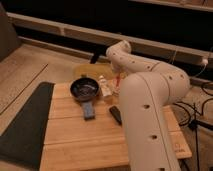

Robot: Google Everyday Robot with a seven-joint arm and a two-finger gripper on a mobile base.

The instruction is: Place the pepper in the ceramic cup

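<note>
My white arm reaches from the right over the back of the wooden table (80,145). My gripper (118,80) is at its far end, just right of the small white bottle. The thin orange-red pepper (119,78) shows at the gripper's tip, pointing down. Right below it a bit of the cream-white ceramic cup (114,92) shows, mostly hidden by the arm. The pepper is over the cup; I cannot tell whether it touches it.
A round black pan (84,89) sits left of the slim white bottle (104,87). A blue-grey block (89,110) and a black bar (115,114) lie mid-table. A yellowish object (92,70) is behind the pan. A dark mat (25,120) lies left; cables (192,107) lie right.
</note>
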